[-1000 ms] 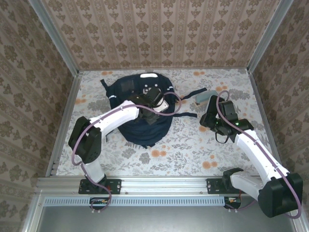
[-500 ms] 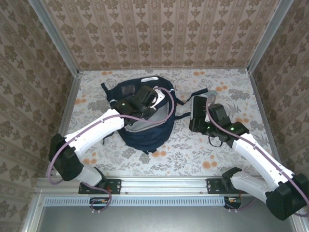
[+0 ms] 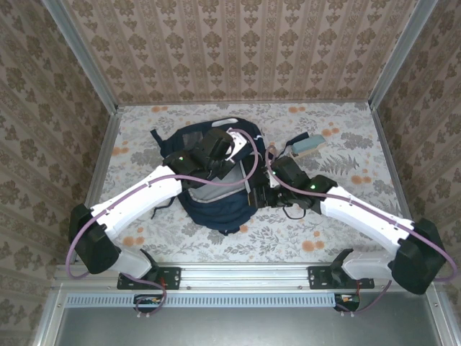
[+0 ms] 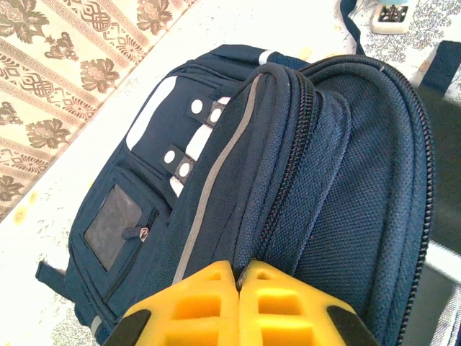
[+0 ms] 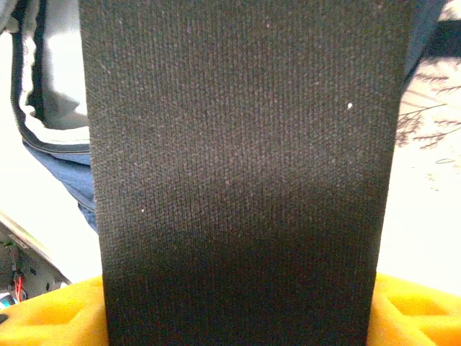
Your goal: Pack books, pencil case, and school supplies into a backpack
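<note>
The navy backpack (image 3: 216, 209) lies mid-table with its main opening gaping and pale lining showing. My left gripper (image 3: 225, 170) is shut on the upper rim of that opening; in the left wrist view the yellow fingertips (image 4: 216, 277) pinch the zipper edge of the backpack (image 4: 338, 180) where my left gripper (image 4: 239, 268) closes. My right gripper (image 3: 258, 189) is shut on a flat dark pencil case, held at the right side of the opening. In the right wrist view the pencil case, dark with a cloth-like surface, sits between my right gripper's yellow fingers (image 5: 50, 310).
A grey-green oblong thing (image 3: 307, 143) lies on the floral table (image 3: 288, 231) at the back right. Dark backpack straps (image 3: 292, 139) trail toward it. Patterned walls enclose the table on three sides. The backpack's blue rim and pale lining (image 5: 50, 86) sit left of the pencil case.
My right arm has swung left, carrying the dark pencil case from the right side to the backpack's opening. My left gripper closed on the rim and pulled it up and back.
</note>
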